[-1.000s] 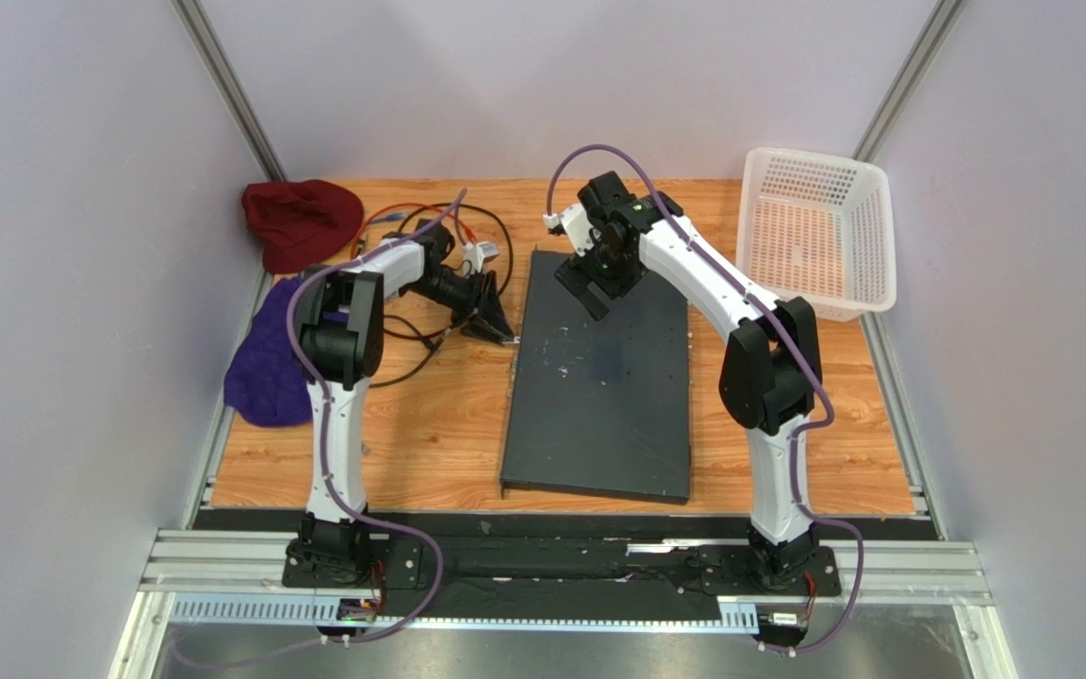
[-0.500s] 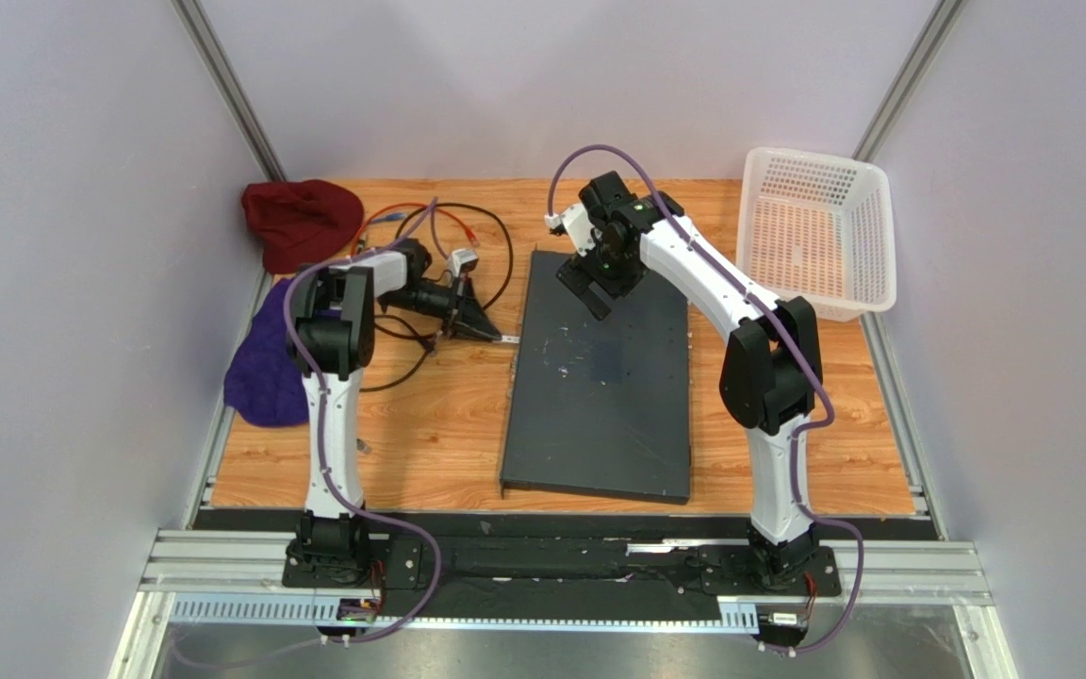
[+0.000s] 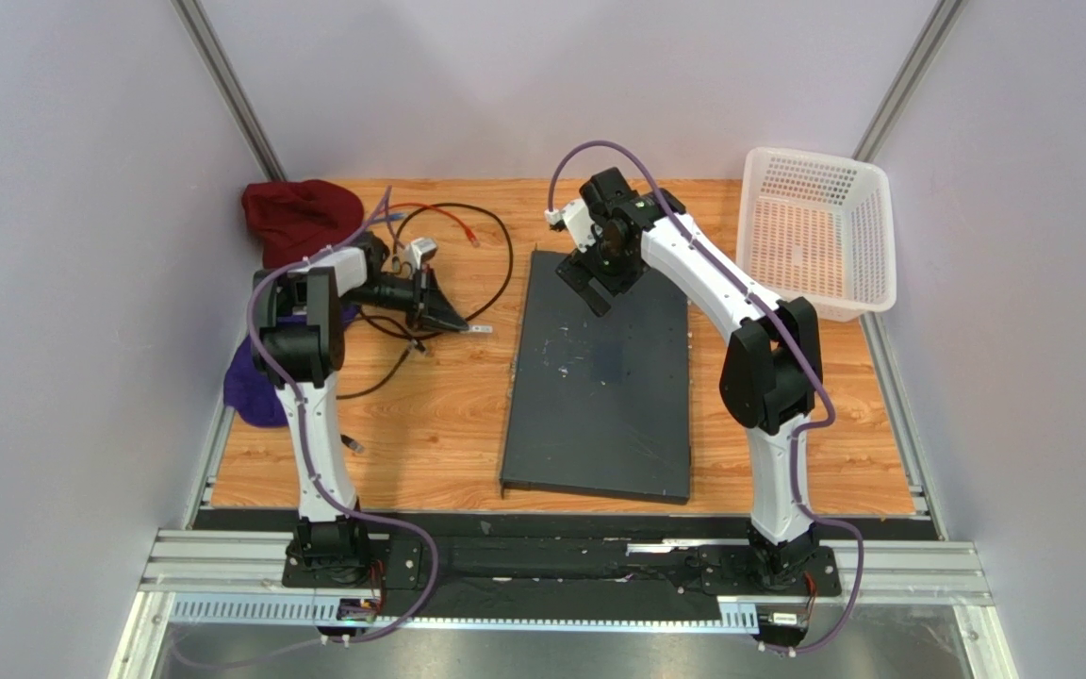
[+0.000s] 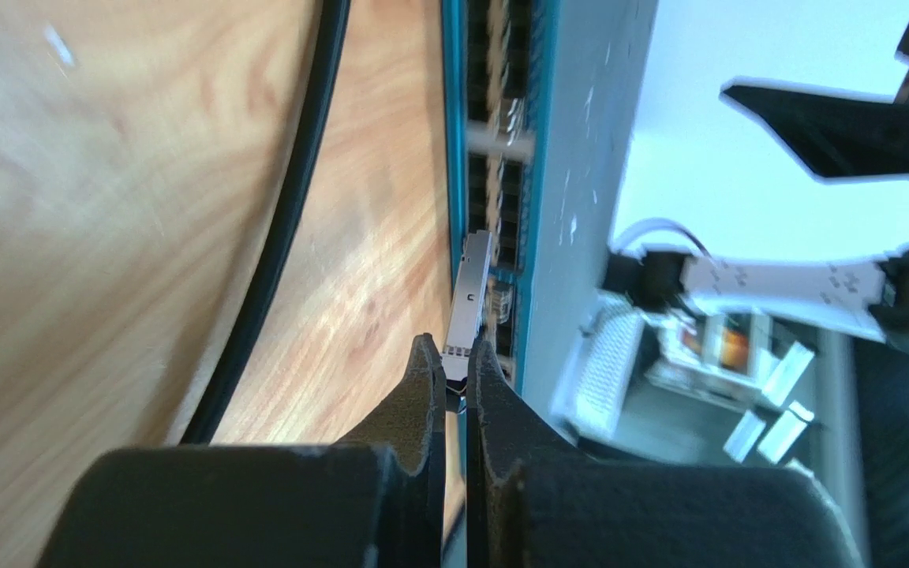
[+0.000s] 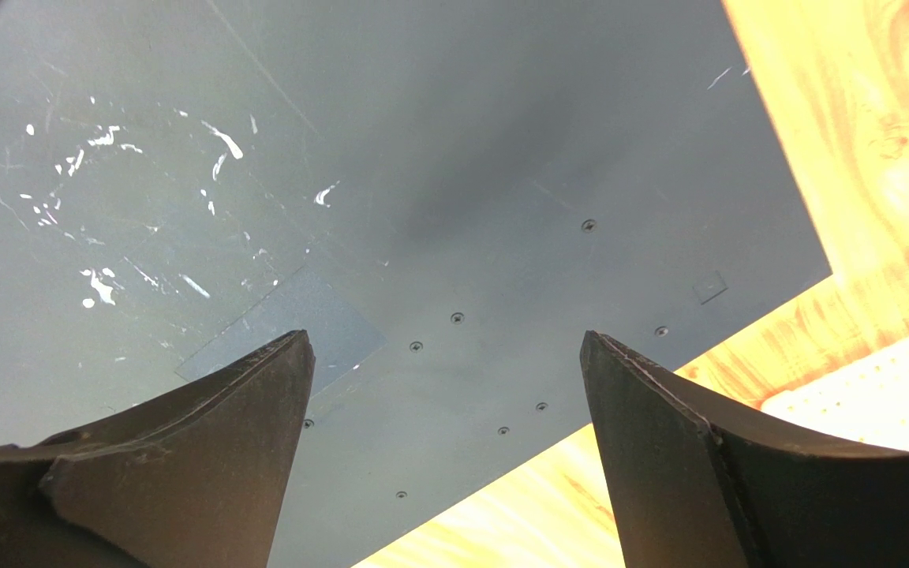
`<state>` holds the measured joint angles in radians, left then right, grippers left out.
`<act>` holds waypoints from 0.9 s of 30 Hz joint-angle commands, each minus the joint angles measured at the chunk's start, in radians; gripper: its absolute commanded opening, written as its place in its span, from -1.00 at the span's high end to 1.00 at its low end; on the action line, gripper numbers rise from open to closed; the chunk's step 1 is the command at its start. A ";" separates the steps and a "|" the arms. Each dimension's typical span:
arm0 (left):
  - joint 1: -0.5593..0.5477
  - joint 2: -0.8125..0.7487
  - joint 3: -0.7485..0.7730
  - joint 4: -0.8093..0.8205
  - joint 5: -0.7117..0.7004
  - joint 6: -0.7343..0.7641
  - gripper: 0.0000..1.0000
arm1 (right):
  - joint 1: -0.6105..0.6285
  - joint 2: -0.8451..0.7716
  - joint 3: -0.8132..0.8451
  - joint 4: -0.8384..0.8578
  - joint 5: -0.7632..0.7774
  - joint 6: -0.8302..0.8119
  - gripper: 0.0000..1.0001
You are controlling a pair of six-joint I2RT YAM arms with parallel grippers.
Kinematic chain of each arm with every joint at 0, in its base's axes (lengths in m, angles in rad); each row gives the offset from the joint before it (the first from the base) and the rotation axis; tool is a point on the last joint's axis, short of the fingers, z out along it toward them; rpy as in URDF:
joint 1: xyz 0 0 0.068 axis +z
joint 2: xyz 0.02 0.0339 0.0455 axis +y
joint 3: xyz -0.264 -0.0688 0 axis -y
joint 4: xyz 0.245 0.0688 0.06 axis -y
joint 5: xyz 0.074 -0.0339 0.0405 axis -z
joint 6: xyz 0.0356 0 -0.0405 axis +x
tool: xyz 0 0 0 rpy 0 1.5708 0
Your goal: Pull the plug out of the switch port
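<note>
The switch (image 3: 606, 375) is a large flat dark grey box lying mid-table, with whitish specks on top. My left gripper (image 3: 447, 314) is to the left of it and shut on the small silver plug (image 3: 477, 328). In the top view the plug is out of the switch's left side, with a short gap of bare wood between them. In the left wrist view the plug (image 4: 469, 302) sticks out from my shut gripper (image 4: 456, 355) beside the switch's port face (image 4: 495, 142). My right gripper (image 3: 594, 276) is open and empty over the switch's far end (image 5: 424, 178).
A white mesh basket (image 3: 818, 227) stands at the back right. A dark red cloth (image 3: 301, 219) and a purple cloth (image 3: 254, 389) lie at the left. Black and orange cables (image 3: 485, 255) loop on the wooden table behind my left gripper.
My left gripper has moved left, away from the switch's side, taking the plug with it. The right arm has not moved.
</note>
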<state>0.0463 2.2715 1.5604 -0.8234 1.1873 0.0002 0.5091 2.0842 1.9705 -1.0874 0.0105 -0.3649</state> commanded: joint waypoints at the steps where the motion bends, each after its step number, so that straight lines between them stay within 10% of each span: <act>1: 0.047 -0.141 0.053 0.233 -0.118 -0.205 1.00 | -0.001 0.008 0.059 0.006 0.005 -0.008 -0.77; 18: 0.093 -0.024 0.259 0.127 -0.384 -0.165 1.00 | 0.000 -0.010 0.030 0.007 0.009 -0.014 -0.77; 27: 0.098 0.195 0.636 -0.333 -0.392 0.185 1.00 | 0.003 0.002 0.045 0.009 0.006 -0.014 -0.77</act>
<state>0.1410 2.4218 2.0682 -0.9257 0.8192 0.0029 0.5095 2.0895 1.9888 -1.0870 0.0109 -0.3649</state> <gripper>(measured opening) 0.033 0.884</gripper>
